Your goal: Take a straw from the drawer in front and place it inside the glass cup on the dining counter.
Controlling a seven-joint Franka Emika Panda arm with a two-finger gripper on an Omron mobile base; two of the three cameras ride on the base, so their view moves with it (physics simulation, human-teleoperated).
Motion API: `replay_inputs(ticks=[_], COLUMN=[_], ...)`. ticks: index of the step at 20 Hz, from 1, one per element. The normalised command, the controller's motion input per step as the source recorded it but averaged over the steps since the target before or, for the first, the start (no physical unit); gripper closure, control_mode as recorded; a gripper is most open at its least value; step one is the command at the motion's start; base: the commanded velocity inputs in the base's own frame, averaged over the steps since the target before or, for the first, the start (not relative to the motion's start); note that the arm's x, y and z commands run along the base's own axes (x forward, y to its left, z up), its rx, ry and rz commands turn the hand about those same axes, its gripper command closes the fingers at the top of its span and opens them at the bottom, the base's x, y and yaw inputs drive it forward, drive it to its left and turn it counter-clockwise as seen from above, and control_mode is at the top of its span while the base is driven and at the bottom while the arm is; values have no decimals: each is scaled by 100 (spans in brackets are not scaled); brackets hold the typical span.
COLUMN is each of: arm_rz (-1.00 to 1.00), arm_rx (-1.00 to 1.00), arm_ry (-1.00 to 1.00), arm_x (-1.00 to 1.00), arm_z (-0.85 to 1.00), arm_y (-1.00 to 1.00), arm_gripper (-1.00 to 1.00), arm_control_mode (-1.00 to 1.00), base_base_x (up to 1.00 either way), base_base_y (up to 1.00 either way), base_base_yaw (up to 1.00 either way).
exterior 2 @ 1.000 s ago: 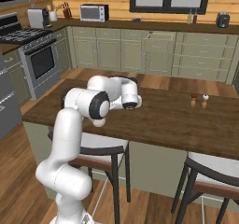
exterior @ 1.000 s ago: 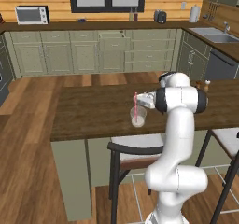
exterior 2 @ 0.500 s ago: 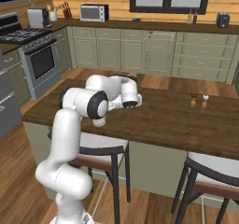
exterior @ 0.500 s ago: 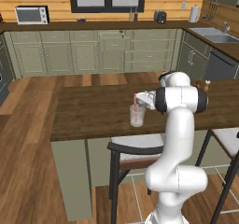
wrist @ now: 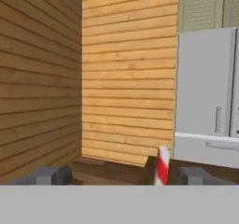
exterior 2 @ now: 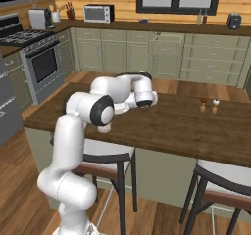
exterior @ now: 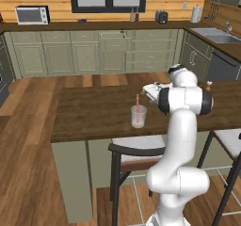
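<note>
the straw (exterior: 137,108) stands nearly upright inside the glass cup (exterior: 138,117), its lower end in the cup and its upper end rising above the rim. the glass cup sits on the dining counter (exterior: 94,112), near the front edge, above a dark-framed stool (exterior: 136,152). in the hand view the striped upper end of the straw (wrist: 162,166) rises between the two fingertips (wrist: 50,175), closer to the right one, with open space on both sides. the jaws stand wide apart and grip nothing. the gripper (exterior: 148,91) is level with the top of the straw, just to the right of the cup in the left base view. two small shakers (exterior 2: 209,105) stand on the dining counter (exterior 2: 196,126), well apart from the arm. a microwave (exterior: 31,15) rests on the far worktop.
</note>
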Motion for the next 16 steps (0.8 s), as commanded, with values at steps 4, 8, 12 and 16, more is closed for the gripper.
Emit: replay_inputs(ticks=[4, 8, 12, 16], arm_rz=[0, 0, 0, 0], arm_rx=[-1, -9, -15, -22], arm_ry=[-29, -43, -51, -55], arm_x=[-34, -74, -98, -100], arm_z=[74, 63, 46, 28], arm_y=[-46, -19, -4, 0], arm_gripper=[-100, -100, -100, -100], arm_control_mode=[-100, -100, -100, -100], base_base_x=[0, 0, 0, 0], base_base_y=[0, 0, 0, 0], base_base_yaw=[0, 0, 0, 0])
